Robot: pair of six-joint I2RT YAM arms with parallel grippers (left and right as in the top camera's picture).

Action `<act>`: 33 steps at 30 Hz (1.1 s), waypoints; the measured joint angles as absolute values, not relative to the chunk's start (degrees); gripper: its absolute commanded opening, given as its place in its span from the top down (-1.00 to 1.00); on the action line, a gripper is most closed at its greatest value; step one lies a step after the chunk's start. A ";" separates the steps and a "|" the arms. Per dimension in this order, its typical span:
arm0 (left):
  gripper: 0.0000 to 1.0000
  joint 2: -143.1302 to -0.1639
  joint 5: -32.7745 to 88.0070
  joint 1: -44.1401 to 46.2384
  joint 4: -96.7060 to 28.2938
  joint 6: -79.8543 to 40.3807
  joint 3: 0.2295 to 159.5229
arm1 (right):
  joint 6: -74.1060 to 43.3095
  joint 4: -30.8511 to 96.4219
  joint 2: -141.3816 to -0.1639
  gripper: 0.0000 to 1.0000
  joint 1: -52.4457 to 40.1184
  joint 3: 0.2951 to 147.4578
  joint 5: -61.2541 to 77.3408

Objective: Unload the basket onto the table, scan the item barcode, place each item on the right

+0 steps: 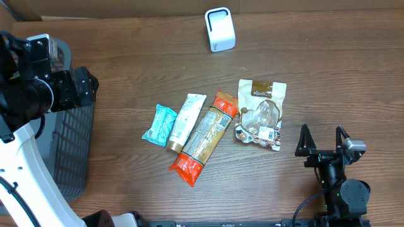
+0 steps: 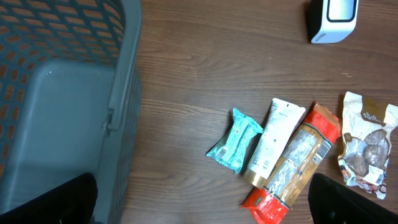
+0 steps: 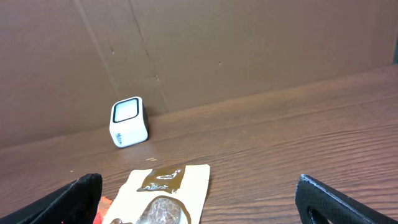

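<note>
Snack pouch (image 1: 261,113), lying flat, ahead-left of right gripper (image 1: 322,131), not touching

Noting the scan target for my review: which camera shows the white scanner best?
The right wrist view: the white scanner stands whole, its dark-rimmed window facing the camera. The overhead view shows the scanner whole, but only from above. The left wrist view cuts the scanner off at the frame's top.
</note>
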State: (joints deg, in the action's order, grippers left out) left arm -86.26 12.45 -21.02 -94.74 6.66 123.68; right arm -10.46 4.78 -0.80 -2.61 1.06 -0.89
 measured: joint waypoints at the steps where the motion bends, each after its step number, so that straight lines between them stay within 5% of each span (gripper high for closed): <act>1: -0.99 -86.26 12.45 -20.99 -94.74 6.66 123.68 | -10.46 4.75 -0.80 -1.00 -2.63 1.06 -0.89; 23: -0.99 -86.26 12.45 -21.02 -94.72 6.66 123.68 | -11.77 3.53 -1.89 -1.00 -2.61 2.11 8.34; 33: -0.99 -86.26 12.47 -21.02 -94.74 6.66 123.68 | -11.97 13.93 -24.75 -1.00 -2.61 25.98 16.51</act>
State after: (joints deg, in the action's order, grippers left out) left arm -86.26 12.47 -21.02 -94.74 6.66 123.68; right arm -11.97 13.93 -24.75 -2.61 25.98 16.51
